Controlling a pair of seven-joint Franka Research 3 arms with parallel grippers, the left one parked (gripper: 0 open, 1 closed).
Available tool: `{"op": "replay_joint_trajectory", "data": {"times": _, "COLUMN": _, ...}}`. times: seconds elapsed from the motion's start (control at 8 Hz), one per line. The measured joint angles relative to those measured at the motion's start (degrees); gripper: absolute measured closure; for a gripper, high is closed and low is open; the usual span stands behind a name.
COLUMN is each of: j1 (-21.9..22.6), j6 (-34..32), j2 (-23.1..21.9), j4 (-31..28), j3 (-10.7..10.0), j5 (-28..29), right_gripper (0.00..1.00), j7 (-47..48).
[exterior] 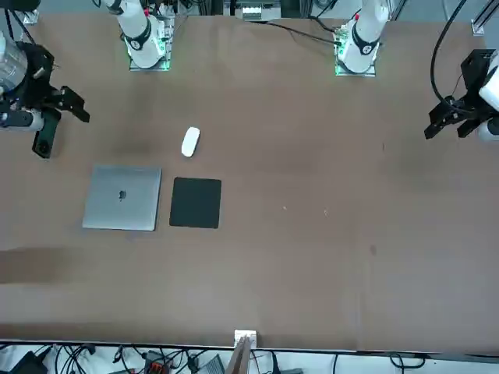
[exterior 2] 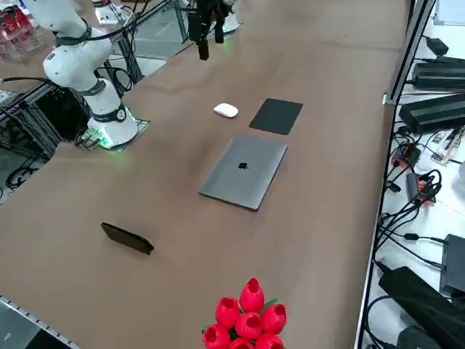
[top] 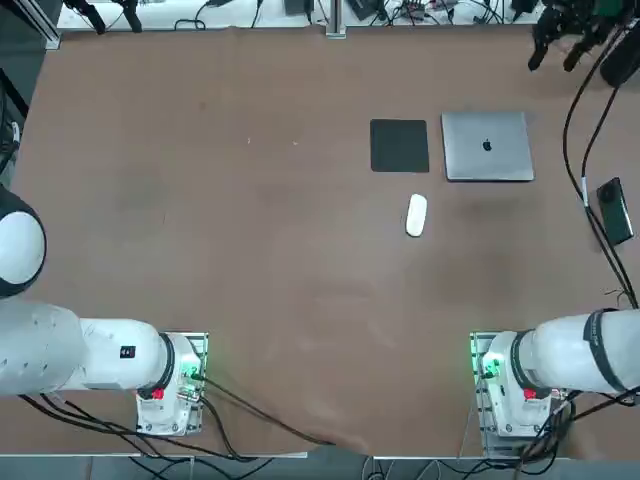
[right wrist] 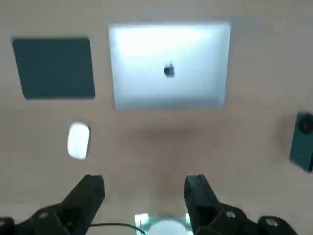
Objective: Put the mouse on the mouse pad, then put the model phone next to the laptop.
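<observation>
Checking from your gripper outward, you had both placements left to do. Nearest in the wrist view, your right gripper [right wrist: 145,181] stood wide, its two fingers well apart, with nothing between them. It was raised above the table [top: 270,330], touching neither of the things you had to move.

On your side of the table, the model phone [top: 615,211] sat off to the right, well apart from the laptop and seemingly stood up on a long edge. That made the second placement undone as well, and you could expect the slim body to tip if a finger brushed it.

The mouse [top: 416,215] lay on bare tabletop, just on your side of the mouse pad and apart from it, so the first placement was not made. Its smooth, rounded shell looked likely to slip from a grip set off centre.

Farther out, the mouse pad [top: 399,146] lay flat with nothing on it, ready to take the mouse. Beside it on the right, with a narrow gap between, was the closed laptop [top: 487,147]; its right side had open room for the phone. By your task's order, the mouse came first.
</observation>
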Motion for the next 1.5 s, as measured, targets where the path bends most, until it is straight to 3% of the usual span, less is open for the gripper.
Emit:
{"op": "replay_joint_trajectory", "data": {"times": 0.25, "j1": 0.08, "j6": -9.18, "j2": 2.59, "j4": -0.6, "j3": 0.03, "j5": 0.13, "right_gripper": 0.0, "j7": 0.0}}
{"op": "replay_joint_trajectory", "data": {"times": 0.62, "j1": 0.14, "j6": -8.19, "j2": 4.84, "j4": -7.63, "j3": 0.14, "j5": 7.08, "right_gripper": 0.0, "j7": 0.53}}
{"op": "replay_joint_trajectory", "data": {"times": 0.88, "j1": 1.33, "j6": 2.51, "j2": 4.15, "j4": -17.36, "j3": 0.77, "j5": 9.65, "right_gripper": 0.0, "j7": 5.47}}
{"op": "replay_joint_trajectory", "data": {"times": 1.25, "j1": 12.92, "j6": 26.98, "j2": 3.94, "j4": -31.35, "j3": 1.88, "j5": 10.25, "right_gripper": 0.0, "j7": 19.37}}
{"op": "replay_joint_trajectory", "data": {"times": 1.5, "j1": 17.88, "j6": 38.77, "j2": 6.73, "j4": -34.34, "j3": 2.16, "j5": 10.36, "right_gripper": 0.0, "j7": 27.05}}
